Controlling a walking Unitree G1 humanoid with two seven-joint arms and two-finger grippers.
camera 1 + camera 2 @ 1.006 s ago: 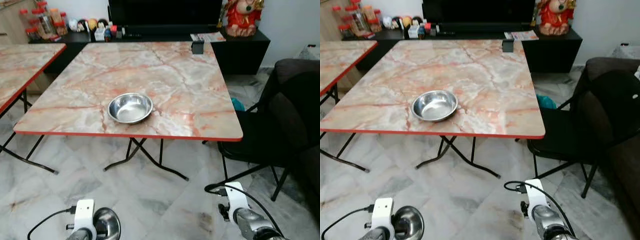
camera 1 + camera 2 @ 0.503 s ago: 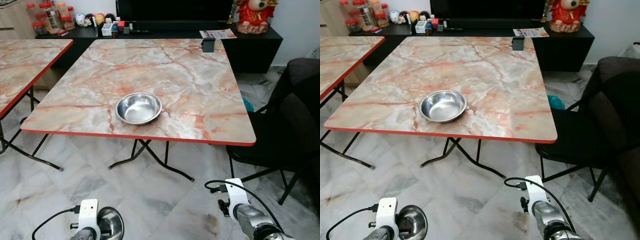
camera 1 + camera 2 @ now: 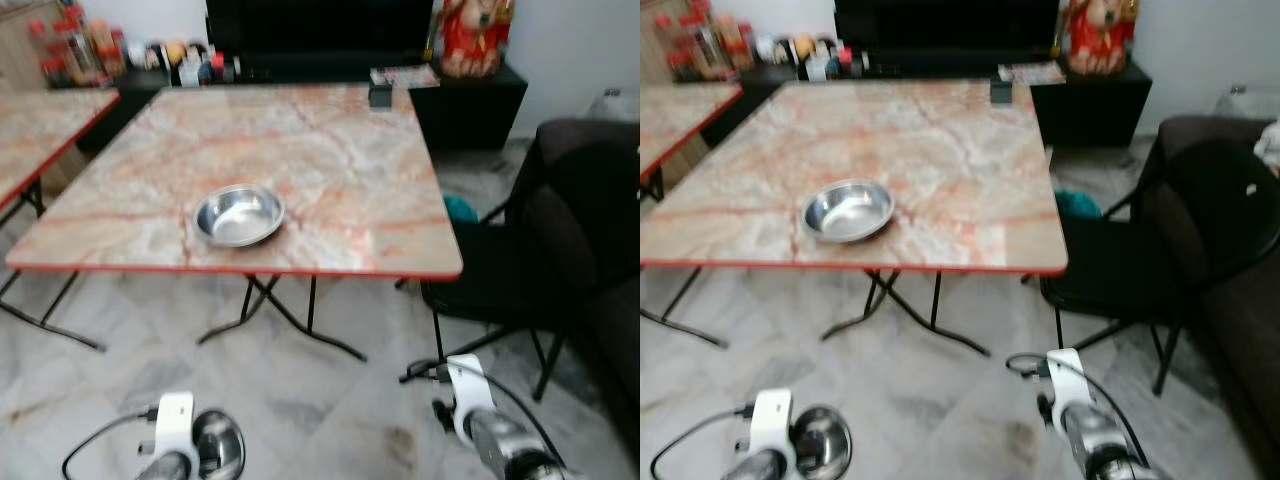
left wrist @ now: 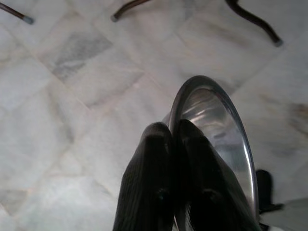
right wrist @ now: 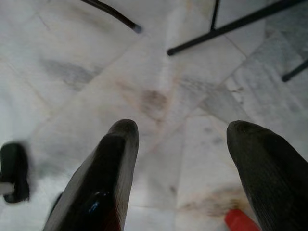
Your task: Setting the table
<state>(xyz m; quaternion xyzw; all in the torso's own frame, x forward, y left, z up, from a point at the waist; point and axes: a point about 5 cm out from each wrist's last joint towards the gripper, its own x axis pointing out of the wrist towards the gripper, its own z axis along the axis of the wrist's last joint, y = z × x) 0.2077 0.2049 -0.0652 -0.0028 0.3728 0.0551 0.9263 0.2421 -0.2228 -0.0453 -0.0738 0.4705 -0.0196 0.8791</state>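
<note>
A steel bowl (image 4: 216, 130) is clamped by its rim between the fingers of the left gripper (image 4: 175, 137), held low over the marble floor (image 3: 300, 400) at the near left. A second steel bowl (image 3: 238, 215) rests on the marble-patterned surface (image 3: 330, 160), close to its near edge. The right gripper (image 5: 183, 139) hangs over the floor at the near right, its fingers spread apart and holding nothing. A black chair (image 3: 520, 270) stands to the right of the surface.

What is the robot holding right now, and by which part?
The left pincer grips a steel bowl by its rim, one finger each side of the wall. The right pincer is open and holds nothing.
</note>
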